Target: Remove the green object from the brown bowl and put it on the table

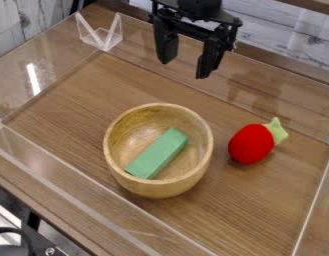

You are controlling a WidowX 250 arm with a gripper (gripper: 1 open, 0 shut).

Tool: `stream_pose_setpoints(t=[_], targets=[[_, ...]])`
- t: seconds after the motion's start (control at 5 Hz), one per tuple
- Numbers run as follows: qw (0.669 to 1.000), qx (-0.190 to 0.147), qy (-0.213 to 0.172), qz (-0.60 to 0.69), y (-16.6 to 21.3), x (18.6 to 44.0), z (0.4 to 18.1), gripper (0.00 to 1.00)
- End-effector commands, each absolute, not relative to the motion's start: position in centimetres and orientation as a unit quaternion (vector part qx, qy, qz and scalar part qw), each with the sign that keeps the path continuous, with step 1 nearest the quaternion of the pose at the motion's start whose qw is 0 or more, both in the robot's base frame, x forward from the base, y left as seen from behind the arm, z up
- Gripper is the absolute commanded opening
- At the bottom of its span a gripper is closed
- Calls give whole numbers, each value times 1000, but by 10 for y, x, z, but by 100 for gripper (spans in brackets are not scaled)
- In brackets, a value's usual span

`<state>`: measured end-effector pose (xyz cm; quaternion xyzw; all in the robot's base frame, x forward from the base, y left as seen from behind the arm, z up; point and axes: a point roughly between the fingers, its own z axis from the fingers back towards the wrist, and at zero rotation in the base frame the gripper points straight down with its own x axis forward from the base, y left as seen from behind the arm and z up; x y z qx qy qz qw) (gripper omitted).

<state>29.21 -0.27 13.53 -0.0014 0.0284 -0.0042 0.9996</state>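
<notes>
- Above the far side of a wood-grain counter (pixel 73 110), your black robot arm (pixel 194 12) is hanging at the top of the frame, its two fingers (pixel 186 58) pointing down and standing apart, with bare wood showing between them.
- Nearer the camera, a round, light-brown wooden bowl (pixel 111 150) is sitting on the counter, its thick rim facing up toward you (the grain is showing on its inner wall).
- Inside that bowl, the green block (pixel 157 154), flat and elongated, is lying at a slant, one end pointing toward the near left side and the other toward the far right.
- Just beside the bowl, on the right of the picture, a red strawberry-like toy (pixel 251 144) is resting on the counter, its pale green leaf (pixel 278 129) pointing away toward the upper right.
- Around the counter's edges, clear acrylic walls (pixel 97 36) are standing, catching light near the upper left corner.
- In the lower left corner, dark equipment and cables (pixel 12 238) are showing beyond the counter's edge, partly cut off by the frame.
</notes>
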Motion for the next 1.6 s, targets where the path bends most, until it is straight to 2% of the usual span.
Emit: stream_pose_setpoints(t=[0.0,0.4,0.6,1.2,1.4], targets=[[999,-3,43,13,7,284,122,100],[998,6,60,-16,11,231,83,100],[998,14,55,-18,9,217,69,100],[998,21,43,37,5,222,78,100],[999,21,43,6,0,218,77,100]])
